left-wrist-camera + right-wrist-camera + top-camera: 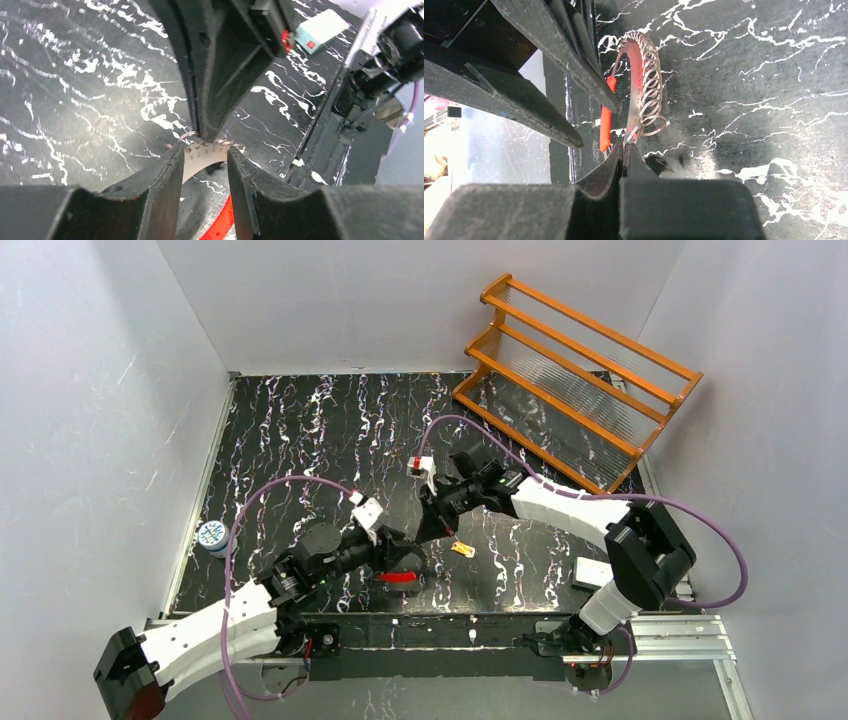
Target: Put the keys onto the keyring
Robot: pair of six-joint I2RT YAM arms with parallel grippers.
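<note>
- The thin whitish-silver wire keyring with a short red section (647, 95) was held by the right tool alone over the black, white-veined counter (320, 430). Once both tools gripped it, a pull by one arm out of step with the other could have bent the keyring or torn it from a grip.
- The right tool (624, 156) was closed tight and pinched only the very end of the keyring. So small a bite looked likely to slip under any twist.
- The left tool (204, 159) stood narrow, its fingers part open around the keyring's flat silvery part. I judged this not yet a hold.
- The tiny brass-coloured key (462, 549) lay flat on the counter just beside the tools, in neither grip. With the right tool occupied, fetching it with that tool would mean releasing the keyring, which might then drop.
- The silvery key could not be made out.
- The left arm reached in low from the near left. The right arm came from the right with its elbow bent and its tool angled down to meet the left tool tip to tip.
</note>
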